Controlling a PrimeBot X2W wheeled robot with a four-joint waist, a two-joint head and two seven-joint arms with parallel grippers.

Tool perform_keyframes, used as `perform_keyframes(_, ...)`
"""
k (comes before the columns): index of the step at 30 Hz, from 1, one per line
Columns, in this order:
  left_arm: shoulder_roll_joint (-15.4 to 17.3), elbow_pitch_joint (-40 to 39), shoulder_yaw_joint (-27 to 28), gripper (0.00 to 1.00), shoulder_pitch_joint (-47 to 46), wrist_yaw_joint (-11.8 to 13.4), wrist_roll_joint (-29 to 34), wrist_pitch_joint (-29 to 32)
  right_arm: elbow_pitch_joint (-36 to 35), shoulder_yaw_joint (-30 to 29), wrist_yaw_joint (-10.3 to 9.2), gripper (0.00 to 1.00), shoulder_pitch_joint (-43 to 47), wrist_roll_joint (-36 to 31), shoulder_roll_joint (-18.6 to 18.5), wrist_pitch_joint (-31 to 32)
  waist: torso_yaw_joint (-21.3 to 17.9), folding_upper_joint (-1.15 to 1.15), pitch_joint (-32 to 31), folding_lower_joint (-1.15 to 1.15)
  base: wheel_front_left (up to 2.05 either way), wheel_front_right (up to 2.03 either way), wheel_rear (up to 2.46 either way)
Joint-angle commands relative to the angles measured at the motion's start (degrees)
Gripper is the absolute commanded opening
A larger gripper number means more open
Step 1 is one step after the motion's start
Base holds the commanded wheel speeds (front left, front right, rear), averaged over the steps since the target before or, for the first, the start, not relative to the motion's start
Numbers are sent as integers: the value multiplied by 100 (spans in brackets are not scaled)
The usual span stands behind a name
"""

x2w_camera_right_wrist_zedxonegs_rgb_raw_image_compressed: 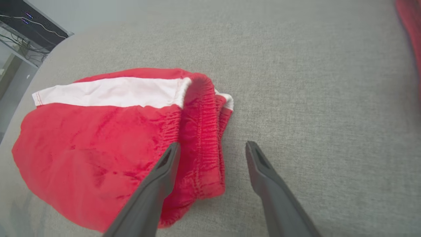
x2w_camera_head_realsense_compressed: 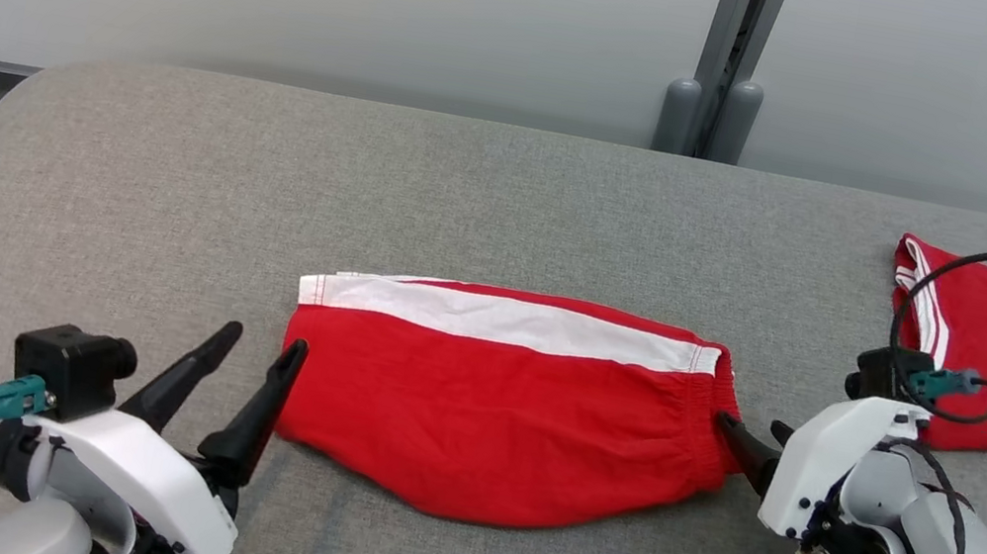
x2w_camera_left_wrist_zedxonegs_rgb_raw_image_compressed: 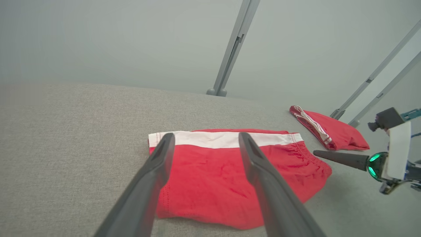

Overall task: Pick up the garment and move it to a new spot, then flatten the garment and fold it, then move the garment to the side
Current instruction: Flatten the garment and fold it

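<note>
- Red, white-striped cloth shorts (x2w_camera_head_realsense_compressed: 500, 419) lie folded; moving them aside likely remains.
- Left gripper (x2w_camera_head_realsense_compressed: 265, 339) and right gripper (x2w_camera_head_realsense_compressed: 748, 423) flank them, wide open, empty; next, pinch the right end with the right gripper.

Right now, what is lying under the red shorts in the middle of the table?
The red shorts lie folded flat on the grey table, which shows all round them. The patch directly beneath the cloth is covered, though nothing bulges.
</note>
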Motion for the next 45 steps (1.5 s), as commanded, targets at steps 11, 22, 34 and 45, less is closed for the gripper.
perform_keyframes(11,-443,276,220,100,278,-262,216,-33,578,-403,3,100,-299,-644,320,576,201,0,26,0,0,0,0)
perform_keyframes(22,-756,452,368,100,461,-468,359,-34,976,-893,3,100,-84,-893,447,750,304,0,117,0,0,0,0)
perform_keyframes(34,-971,458,649,100,308,-494,1083,-35,790,-1071,3,46,67,-638,602,451,460,0,185,0,0,0,0)
perform_keyframes(45,-1161,441,1281,100,721,-456,2037,-34,659,-1067,3,0,113,-451,462,294,520,0,82,0,0,0,0)
